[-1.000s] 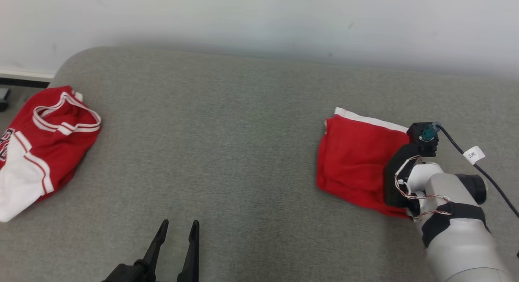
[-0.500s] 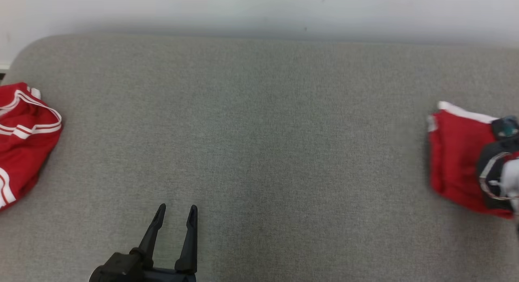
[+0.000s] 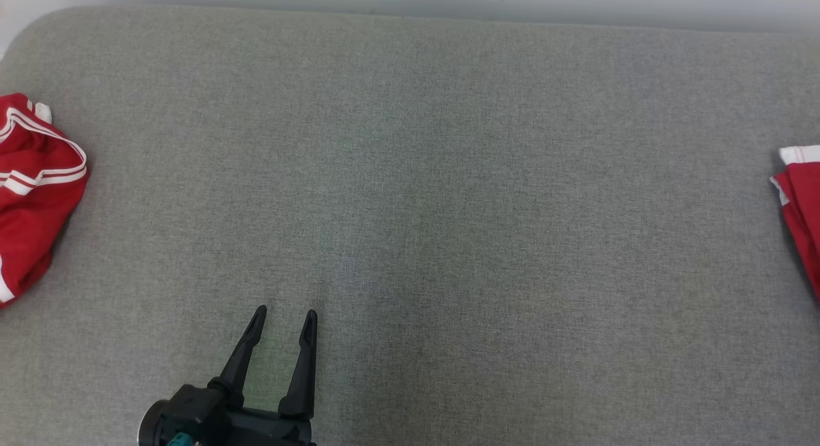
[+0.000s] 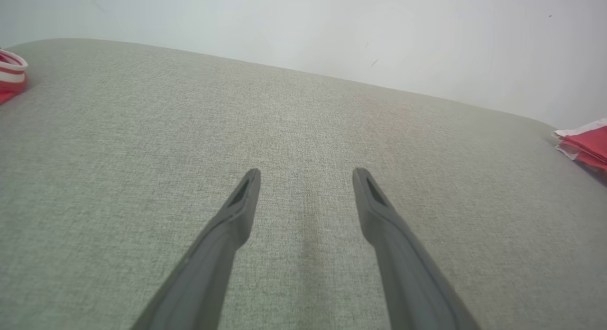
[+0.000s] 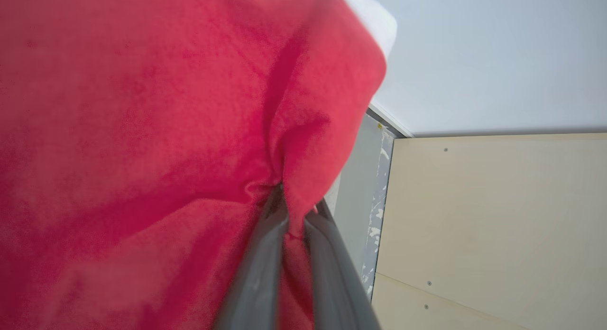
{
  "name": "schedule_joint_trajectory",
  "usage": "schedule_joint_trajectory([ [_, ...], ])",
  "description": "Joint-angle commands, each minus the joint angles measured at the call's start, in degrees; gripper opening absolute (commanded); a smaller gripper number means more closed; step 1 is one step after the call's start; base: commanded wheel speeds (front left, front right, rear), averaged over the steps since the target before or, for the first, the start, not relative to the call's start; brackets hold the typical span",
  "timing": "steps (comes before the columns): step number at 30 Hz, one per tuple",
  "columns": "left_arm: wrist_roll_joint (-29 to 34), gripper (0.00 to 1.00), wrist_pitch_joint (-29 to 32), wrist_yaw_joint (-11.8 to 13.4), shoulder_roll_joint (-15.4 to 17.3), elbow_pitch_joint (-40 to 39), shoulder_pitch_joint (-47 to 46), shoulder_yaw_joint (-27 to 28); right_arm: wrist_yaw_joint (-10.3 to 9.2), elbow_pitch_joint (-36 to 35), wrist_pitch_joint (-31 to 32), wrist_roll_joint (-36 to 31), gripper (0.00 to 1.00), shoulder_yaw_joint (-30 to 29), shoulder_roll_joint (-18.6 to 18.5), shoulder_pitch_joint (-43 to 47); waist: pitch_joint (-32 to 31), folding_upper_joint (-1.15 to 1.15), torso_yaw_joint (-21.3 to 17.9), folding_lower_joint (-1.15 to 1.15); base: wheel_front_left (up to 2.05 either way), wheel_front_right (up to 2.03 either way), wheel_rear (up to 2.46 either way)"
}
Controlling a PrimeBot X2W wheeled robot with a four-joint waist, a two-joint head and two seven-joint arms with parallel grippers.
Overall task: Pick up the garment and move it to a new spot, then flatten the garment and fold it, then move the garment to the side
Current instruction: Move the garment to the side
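**Head view.** The folded red garment (image 3: 804, 209) is seen at the right edge of the grey cushion (image 3: 410, 177), cut off by the frame, with a white band (image 3: 797, 154) along its far side. A red jersey (image 3: 32, 196) with white stripes lies crumpled at the left edge, well apart from it. The left gripper (image 3: 285, 314) is poised over the near part of the cushion, its 2 fingers apart and nothing between them.

**Left wrist view.** The 2 fingers are shown spread above bare grey weave. The folded garment appears at the right edge as stacked layers, and the jersey at the left edge.

**Right wrist view.** The 2 fingers of the right gripper (image 5: 301, 202) are clamped on a pinch of the red cloth, which is bunched into a crease at the tips and draped across most of the frame. A pale wall (image 5: 498, 59) and a light wooden panel (image 5: 498, 225) are seen beyond.

**Handling.** The garment is judged light, soft and limp, and not slippery. Carried by 1 pinch, it can be expected to sag and its folds to fall open. A hold across every layer at a folded edge is advised. Whether every layer is caught now cannot be told.
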Motion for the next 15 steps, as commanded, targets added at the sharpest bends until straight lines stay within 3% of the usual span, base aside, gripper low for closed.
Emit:
schedule_joint_trajectory([
  [1,-0.3,1.0,-0.2,-0.1,0.2,-0.2,-0.9,0.0,-0.17,-0.2,-0.2,-0.1,0.0,-0.1,-1.0,0.9,0.2,-0.01,0.1,-0.01,0.0,0.0,0.0],
  [5,0.0,1.0,-0.2,-0.1,0.6,-0.2,-0.8,-0.1,-0.17,-3.5,-3.7,-0.1,0.0,-0.7,-1.5,2.5,0.6,-0.01,-0.2,-0.01,0.0,0.0,0.0],
  [14,0.4,1.0,-0.2,0.0,0.9,-0.2,-1.5,-0.4,-0.17,-6.3,-2.4,-5.2,0.0,-6.7,0.4,2.1,1.5,-0.01,-2.1,-0.01,0.0,0.0,0.0],
  [15,0.4,1.0,-0.2,0.0,0.9,-0.1,-1.8,-0.7,-0.17,-6.6,-2.6,-5.6,0.1,-7.4,0.7,2.1,1.5,-0.01,-2.3,-0.01,0.0,0.0,0.0],
])
